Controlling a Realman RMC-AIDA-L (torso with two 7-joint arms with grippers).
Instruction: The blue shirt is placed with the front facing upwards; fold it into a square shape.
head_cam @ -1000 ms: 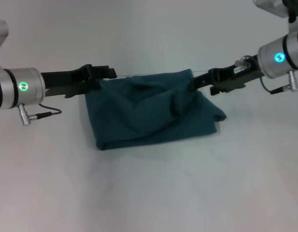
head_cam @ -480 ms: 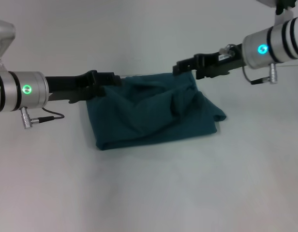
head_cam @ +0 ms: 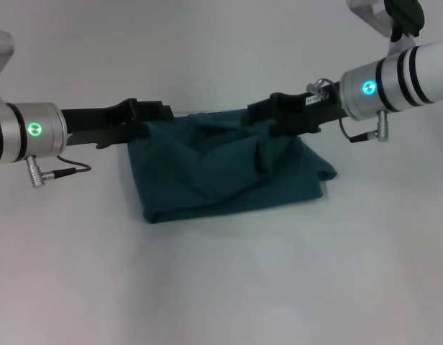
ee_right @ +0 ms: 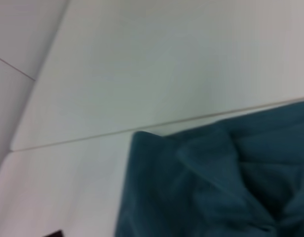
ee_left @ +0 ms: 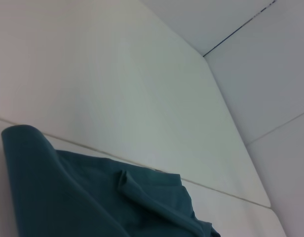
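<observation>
The blue shirt lies on the white table as a rumpled, roughly rectangular bundle, with no print showing. My left gripper sits at the shirt's far left corner, well above the cloth. My right gripper hovers over the shirt's far edge, near its middle. In the left wrist view the shirt shows as folded layers with a rounded fold at one side. The right wrist view has the shirt with creased folds close below the camera.
A thin seam runs across the table just behind the shirt. A pale wall rises beyond the table's far edge. A grey cable hangs under the left wrist.
My right gripper has travelled left along the shirt's far edge, from the far right corner to near the middle. The left gripper and the shirt have stayed almost still.
</observation>
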